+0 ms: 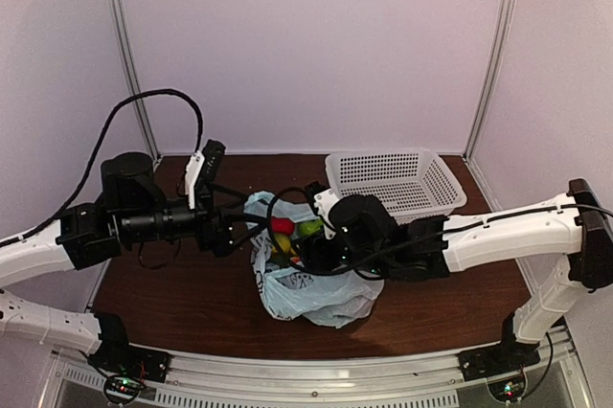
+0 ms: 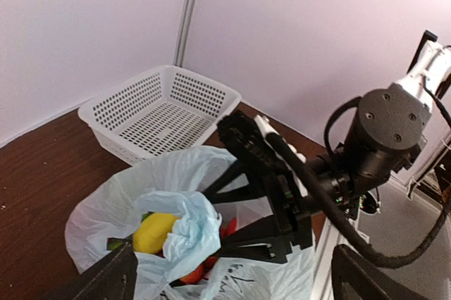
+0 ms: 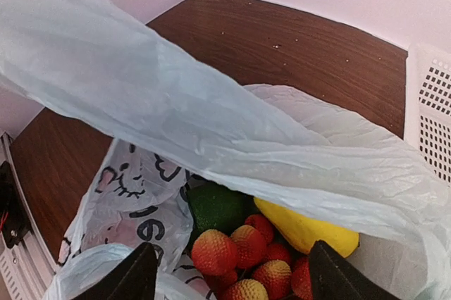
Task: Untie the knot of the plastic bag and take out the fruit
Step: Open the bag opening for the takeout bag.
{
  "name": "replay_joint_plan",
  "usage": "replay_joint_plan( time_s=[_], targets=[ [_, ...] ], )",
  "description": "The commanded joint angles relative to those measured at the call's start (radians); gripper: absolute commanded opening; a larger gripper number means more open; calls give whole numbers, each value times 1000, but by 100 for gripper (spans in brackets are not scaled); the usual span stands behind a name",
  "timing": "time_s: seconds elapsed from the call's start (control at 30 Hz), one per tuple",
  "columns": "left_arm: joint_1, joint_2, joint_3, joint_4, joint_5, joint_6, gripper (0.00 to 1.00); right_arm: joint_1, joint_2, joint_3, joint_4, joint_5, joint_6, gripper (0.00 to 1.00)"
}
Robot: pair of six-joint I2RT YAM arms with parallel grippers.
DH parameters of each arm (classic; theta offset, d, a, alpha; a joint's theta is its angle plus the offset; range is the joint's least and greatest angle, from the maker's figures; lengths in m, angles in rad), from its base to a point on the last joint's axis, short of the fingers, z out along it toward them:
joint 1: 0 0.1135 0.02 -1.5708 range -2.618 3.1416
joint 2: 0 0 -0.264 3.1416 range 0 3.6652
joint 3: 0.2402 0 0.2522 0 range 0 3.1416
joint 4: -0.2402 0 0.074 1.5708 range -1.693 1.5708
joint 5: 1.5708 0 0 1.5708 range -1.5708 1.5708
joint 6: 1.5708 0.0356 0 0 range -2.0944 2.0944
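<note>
Right claw (image 3: 232, 280): shown parted at a middling width, its two dark fingertips at the bottom edge of the right wrist view; nothing is seen pinched between them.
Reason for its pose: it is hung just above the bag's mouth, judged to be placed for reaching in after the fruit.
Left claw (image 2: 246, 279): spread wide and holding nothing, its fingers at the lower corners of the left wrist view, aimed at the bag from the other side.
Plastic bag (image 1: 316, 298): pale blue, thin, printed with black cartoon drawings; it is slumped on the table between the two arms, mouth turned upward.
Loop handle (image 3: 176, 103): one broad band of film is draped across the right wrist view, above the contents.
Knot: no tight tie can be made out (only a crumpled bunch (image 2: 189, 228) of pale blue film at the mouth), so it is judged to be undone already.
Fruit (image 3: 243, 258): all kept inside the bag; a cluster of red bumpy rounds is seen, with a yellow piece (image 3: 303, 233) touching it and a dark green one (image 3: 215, 205) beside.
Basket (image 1: 395, 181): white, perforated, set behind the bag near the back wall; judged to be the place meant for the fruit.
Table (image 1: 192, 303): dark brown wood grain, matt.
Room: enclosed by plain pale lilac walls, with thin metal posts (image 1: 129, 63) in the corners; a metal rail (image 1: 316, 370) is run along the near edge, where the arm bases are bolted.
</note>
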Motion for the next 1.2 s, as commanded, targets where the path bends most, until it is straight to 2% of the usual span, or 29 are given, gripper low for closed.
replay_joint_plan(
  time_s=[0.0,0.13,0.27,0.47,0.57,0.7,0.87,1.0,1.17],
  targets=[
    [-136,58,-33,23,-140,-99,97,7,-93,-23,-19,13,8,78],
    [-213,146,-42,75,-166,-127,97,7,-145,-53,-72,31,26,81],
    [-250,233,-9,81,-195,-135,97,9,-167,-80,-160,61,93,78],
    [-276,185,-7,61,-286,-134,97,54,-299,-174,-249,97,180,84],
    [-276,131,16,-30,-360,-104,98,73,-368,-196,-319,128,228,88],
    [-276,124,122,-249,-462,-22,97,77,-433,-213,-372,162,270,90],
    [-275,150,205,-424,-489,57,97,77,-414,-205,-394,183,294,91],
    [-276,145,217,-479,-453,119,97,77,-376,-195,-385,182,301,91],
    [-276,166,231,-524,-514,173,97,77,-310,-154,-405,183,296,90]
  ],
)
